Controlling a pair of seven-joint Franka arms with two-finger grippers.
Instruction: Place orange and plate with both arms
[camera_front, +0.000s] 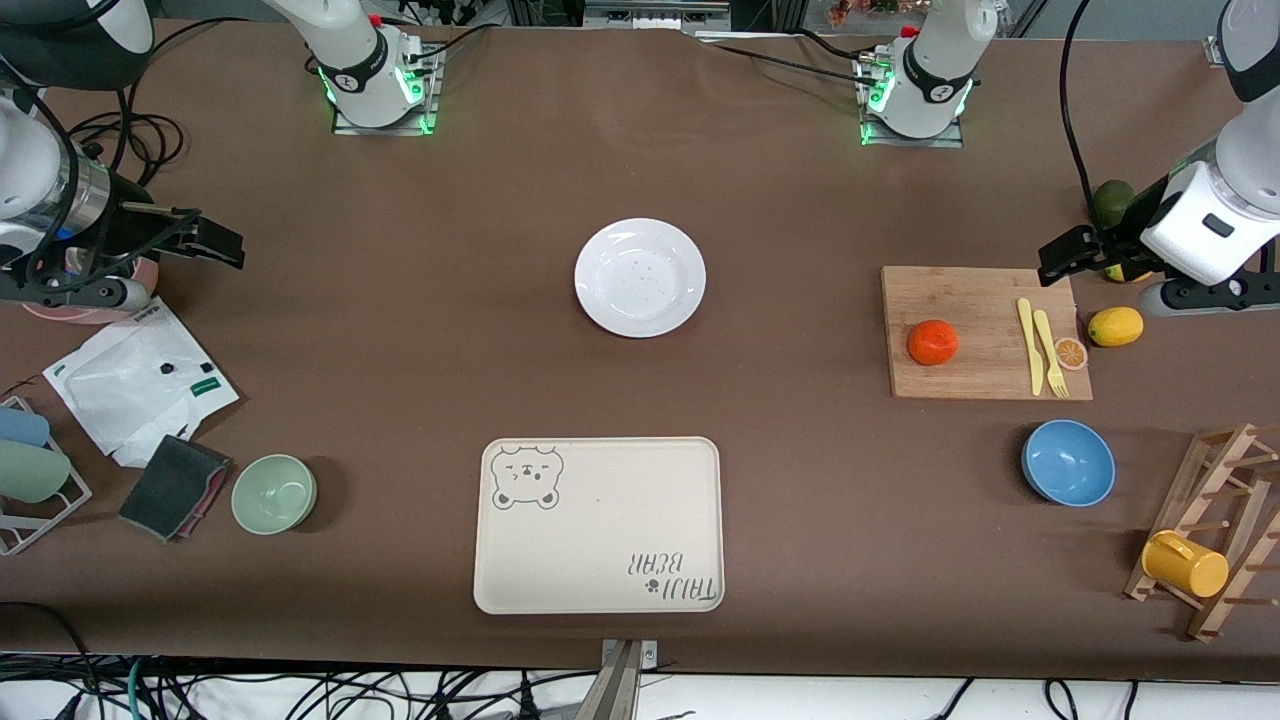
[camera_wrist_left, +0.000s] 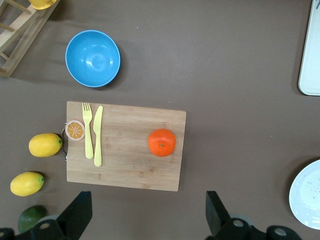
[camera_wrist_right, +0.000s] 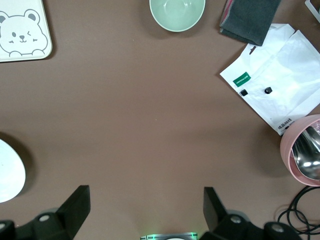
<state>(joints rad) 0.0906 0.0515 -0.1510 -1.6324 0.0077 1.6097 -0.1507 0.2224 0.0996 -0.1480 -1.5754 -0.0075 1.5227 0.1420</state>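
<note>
The orange (camera_front: 933, 342) sits on a wooden cutting board (camera_front: 985, 300) toward the left arm's end of the table; it also shows in the left wrist view (camera_wrist_left: 161, 142). The white plate (camera_front: 640, 277) lies alone mid-table, and its rim shows in the left wrist view (camera_wrist_left: 306, 195) and the right wrist view (camera_wrist_right: 10, 171). My left gripper (camera_front: 1065, 252) is open and empty, up over the table at the board's corner (camera_wrist_left: 148, 215). My right gripper (camera_front: 215, 243) is open and empty over bare table at the right arm's end (camera_wrist_right: 145, 210).
A cream bear tray (camera_front: 600, 525) lies nearer the camera than the plate. A yellow fork and knife (camera_front: 1040, 345) and an orange slice (camera_front: 1071, 352) lie on the board, a lemon (camera_front: 1115, 326) beside it. Blue bowl (camera_front: 1068, 462), green bowl (camera_front: 274, 493), wooden rack (camera_front: 1215, 540), white bag (camera_front: 140, 380).
</note>
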